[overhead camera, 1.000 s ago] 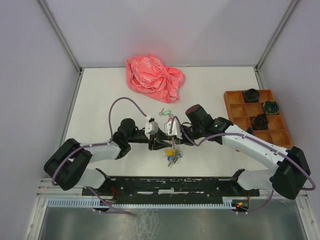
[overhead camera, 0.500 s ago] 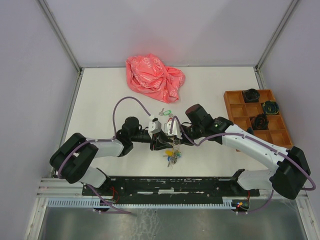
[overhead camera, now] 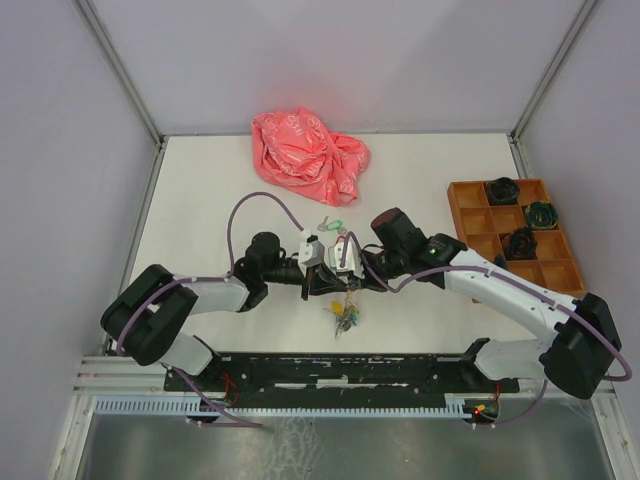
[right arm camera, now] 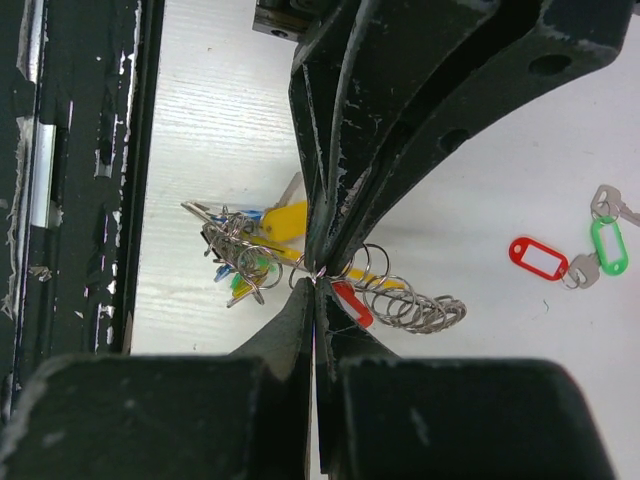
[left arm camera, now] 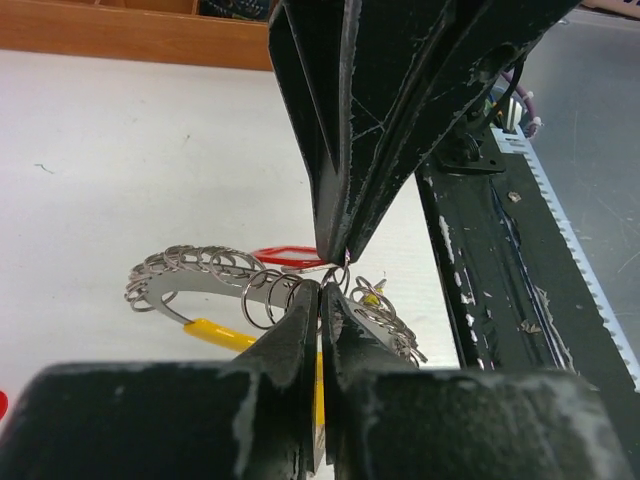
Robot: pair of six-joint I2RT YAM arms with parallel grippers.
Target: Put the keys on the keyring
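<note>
From above, the left tool has just clenched beside the clenched right tool, both grasping the keyring, well on the near side of the pink bag. Left wrist: its fingers pinch that keyring. Right wrist: the keys lie loose, nearer that bag; we judge threading can start.

keyring 1 | loose tagged keys 2 | pink bag 1 | wooden tray 1 | black coils in tray 3

White table, evenly lit. Pale lilac walls close it in on three sides. Below, a grey strip, perhaps floor.
</note>
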